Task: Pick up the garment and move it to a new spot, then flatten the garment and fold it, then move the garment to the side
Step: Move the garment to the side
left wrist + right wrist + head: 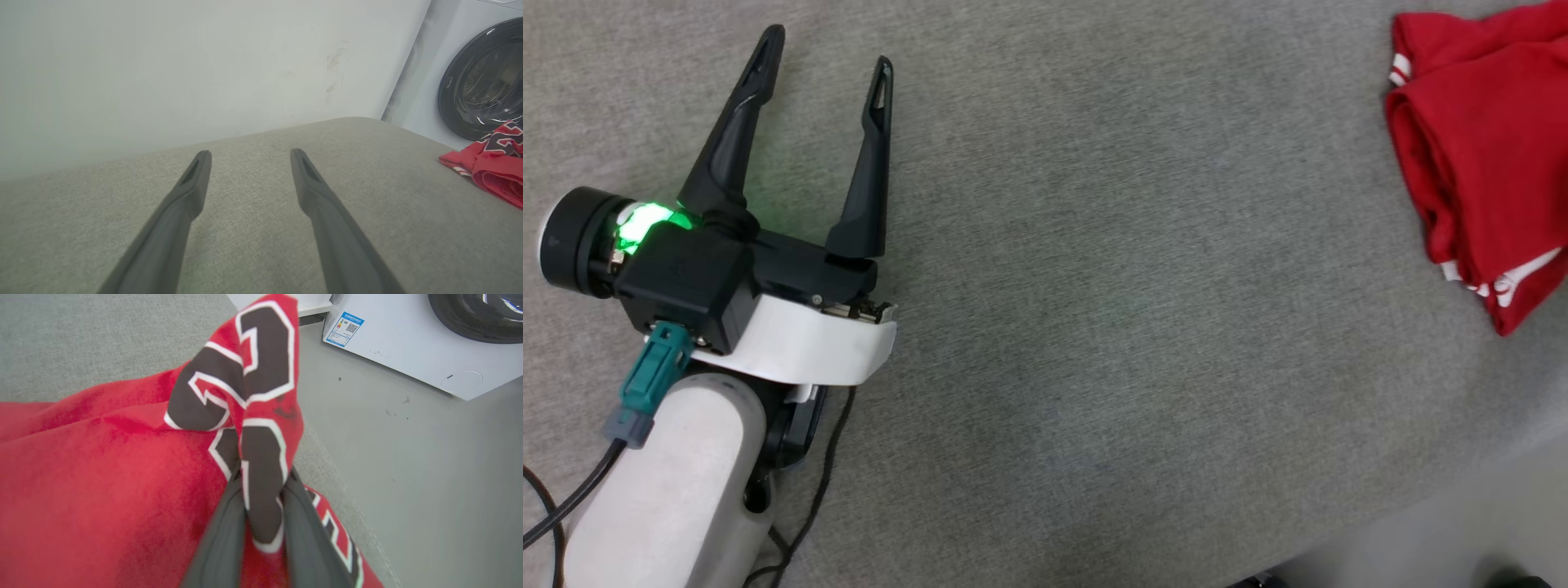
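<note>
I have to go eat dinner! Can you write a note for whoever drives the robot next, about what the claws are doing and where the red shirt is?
Left claw: open, holding nothing, over the grey padded surface.
Right claw: pinching a fold of the red jersey at its black numerals.
Jersey: bunched in layers at the surface's right side, near its edge.
Done: it looks moved to the side; a neat fold can't be confirmed.
Left: probably let go, draw the right claw away, then check the fold.

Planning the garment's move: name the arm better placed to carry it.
Right: the right gripper pinches a fold of the garment; the left gripper stands open over the grey surface, far from it.
</note>
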